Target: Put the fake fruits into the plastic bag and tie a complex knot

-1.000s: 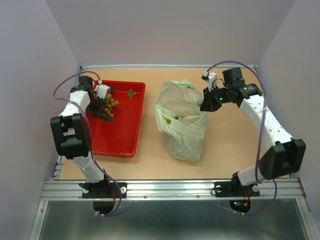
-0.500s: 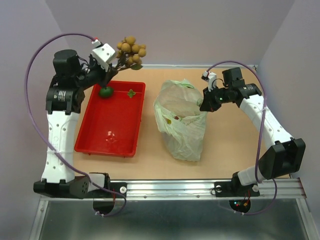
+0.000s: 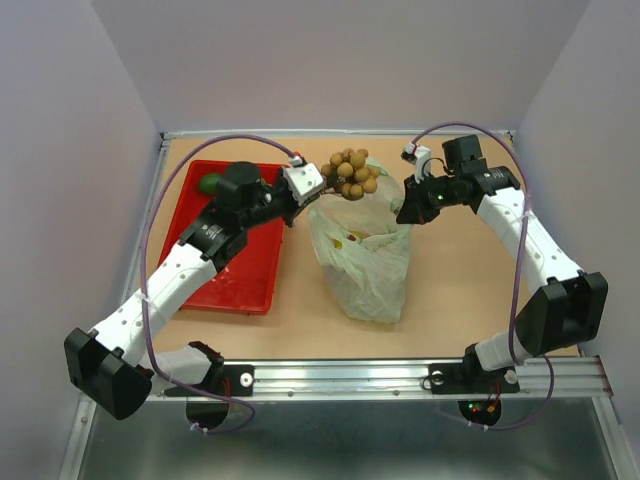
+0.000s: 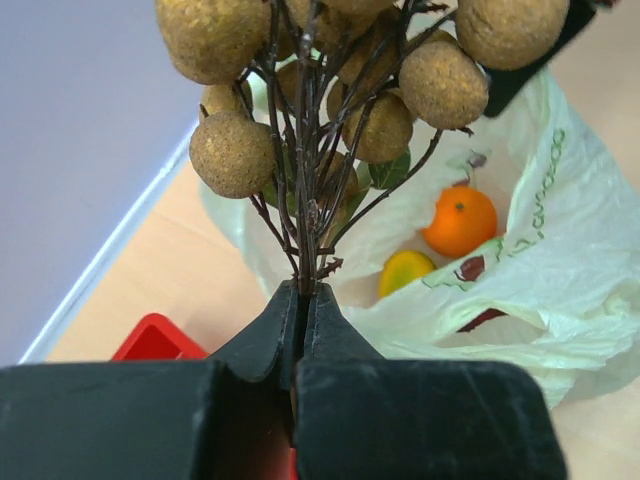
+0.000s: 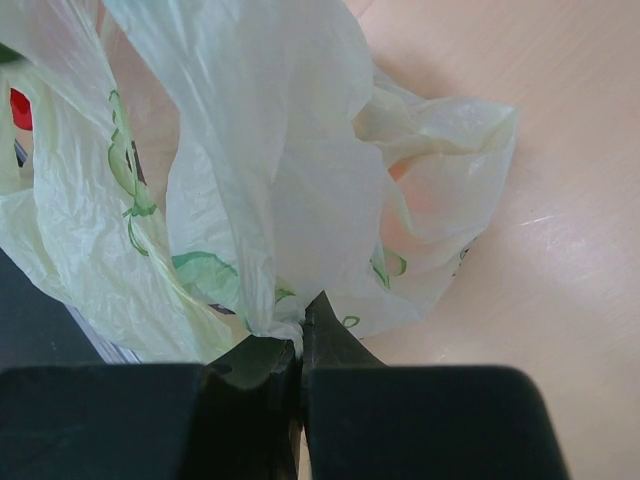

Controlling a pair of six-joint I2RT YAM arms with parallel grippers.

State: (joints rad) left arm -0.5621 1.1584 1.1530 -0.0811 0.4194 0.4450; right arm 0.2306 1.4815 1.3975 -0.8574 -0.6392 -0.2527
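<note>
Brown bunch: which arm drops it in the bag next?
Left. The left pincer is shut on the brown bunch above the plastic bag; the right pincer is busy, shut on the bag's rim.

A: Finish of the brownish bunch [image 4: 232, 152]?
B: Balls rough, grainy, matt. Stems thin, dark, wiry.
A: And the plastic bag [image 5: 250, 150]?
B: Thin pale-green film, translucent, crinkled, with a slight sheen and green print.
A: Contents?
B: An orange fruit [image 4: 459, 221] and a yellow one, smooth, faintly glossy plastic, and something dark red.
A: The left gripper [image 4: 302, 292] and right gripper [image 5: 302, 330]?
B: Black, matt, hard plastic by the look.
A: The red tray [image 3: 245, 275]?
B: Smooth glossy plastic.
A: The table [image 3: 450, 290]?
B: Tan wood-like board, matt, faintly scratched. The rail [image 3: 340, 375] is brushed metal.
</note>
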